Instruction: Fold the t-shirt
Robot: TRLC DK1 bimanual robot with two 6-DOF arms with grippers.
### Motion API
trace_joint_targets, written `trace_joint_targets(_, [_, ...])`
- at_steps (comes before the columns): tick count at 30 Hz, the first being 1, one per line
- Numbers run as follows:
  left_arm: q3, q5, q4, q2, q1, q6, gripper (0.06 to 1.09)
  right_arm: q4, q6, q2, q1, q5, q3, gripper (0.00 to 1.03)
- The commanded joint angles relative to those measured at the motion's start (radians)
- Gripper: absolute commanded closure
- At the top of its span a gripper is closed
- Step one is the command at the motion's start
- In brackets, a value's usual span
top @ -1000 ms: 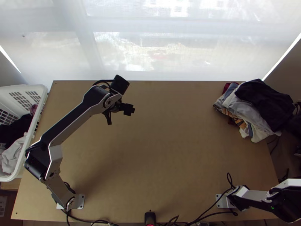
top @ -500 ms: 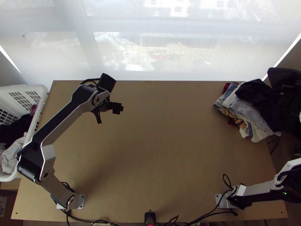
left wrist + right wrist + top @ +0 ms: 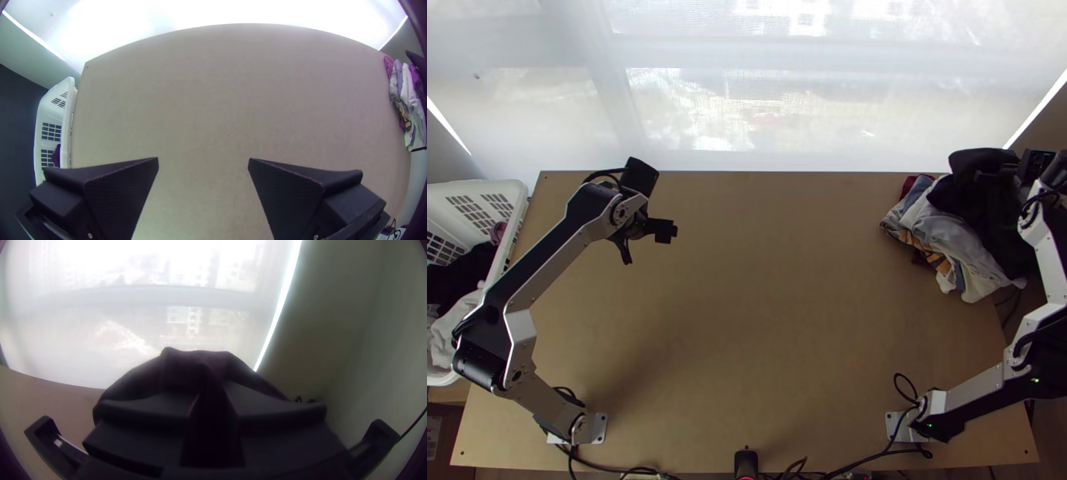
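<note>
Top view: our right arm (image 3: 979, 386) has swung over the clothes pile (image 3: 937, 228), bringing dark cloth (image 3: 979, 162), probably the t-shirt, nearer the folding surface (image 3: 771, 320).

Left wrist view: our left fingers (image 3: 122, 193) are released.

Right wrist view: our right fingers (image 3: 142, 411) clench the bunched cloth; its heading and long axis we cannot tell.

White basket (image 3: 512, 228) holding clothes (image 3: 457, 276), translucent blind (image 3: 811, 120), wooden table (image 3: 771, 320), heaped pale garments (image 3: 943, 232)
</note>
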Motion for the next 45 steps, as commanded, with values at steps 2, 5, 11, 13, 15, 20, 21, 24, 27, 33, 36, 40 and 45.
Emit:
trace_joint_targets(2, [-0.007, -0.002, 0.001, -0.006, 0.009, -0.001, 0.1, 0.001, 0.022, 0.028, 0.044, 0.018, -0.052, 1.0])
trace_joint_targets(5, [-0.008, -0.002, 0.001, -0.006, 0.014, 0.0, 0.1, 0.003, 0.023, 0.002, 0.045, 0.018, -0.11, 1.0])
trace_joint_targets(11, [0.001, -0.002, 0.012, -0.001, 0.008, -0.001, 0.1, 0.121, 0.029, -0.098, 0.067, 0.018, -0.338, 1.0])
trace_joint_targets(13, [0.001, -0.002, 0.018, -0.001, 0.005, -0.003, 0.1, 0.138, 0.019, -0.124, 0.074, 0.019, -0.407, 1.0])
trace_joint_targets(15, [0.002, -0.002, 0.021, -0.001, 0.0, -0.004, 0.1, 0.138, 0.011, -0.153, 0.076, 0.019, -0.469, 1.0])
trace_joint_targets(20, [0.001, 0.0, 0.021, -0.006, -0.001, -0.006, 0.1, 0.15, -0.009, -0.26, 0.076, 0.019, -0.602, 0.96])
trace_joint_targets(21, [0.001, 0.0, 0.021, -0.006, -0.001, -0.006, 0.1, 0.161, -0.012, -0.285, 0.076, 0.019, -0.622, 0.96])
trace_joint_targets(24, [0.001, 0.0, 0.021, -0.007, -0.003, -0.009, 0.1, 0.17, -0.032, -0.322, 0.073, 0.018, -0.644, 0.9])
trace_joint_targets(27, [-0.001, 0.0, 0.021, -0.007, -0.011, -0.015, 0.1, 0.17, -0.043, -0.337, 0.064, 0.019, -0.638, 0.6])
trace_joint_targets(33, [0.001, 0.0, 0.021, -0.009, -0.017, -0.02, 0.1, 0.144, -0.043, -0.343, 0.047, 0.019, -0.575, 0.05])
trace_joint_targets(36, [-0.001, 0.0, 0.021, -0.012, -0.015, -0.018, 0.1, 0.127, -0.04, -0.354, 0.048, 0.018, -0.539, 0.05])
trace_joint_targets(40, [-0.005, 0.0, 0.021, -0.015, -0.012, -0.017, 0.1, 0.11, -0.029, -0.392, 0.073, 0.018, -0.506, 0.05])
trace_joint_targets(45, [-0.021, 0.0, 0.021, -0.016, -0.015, -0.018, 0.1, 0.107, 0.049, -0.448, 0.09, 0.019, -0.44, 0.05])
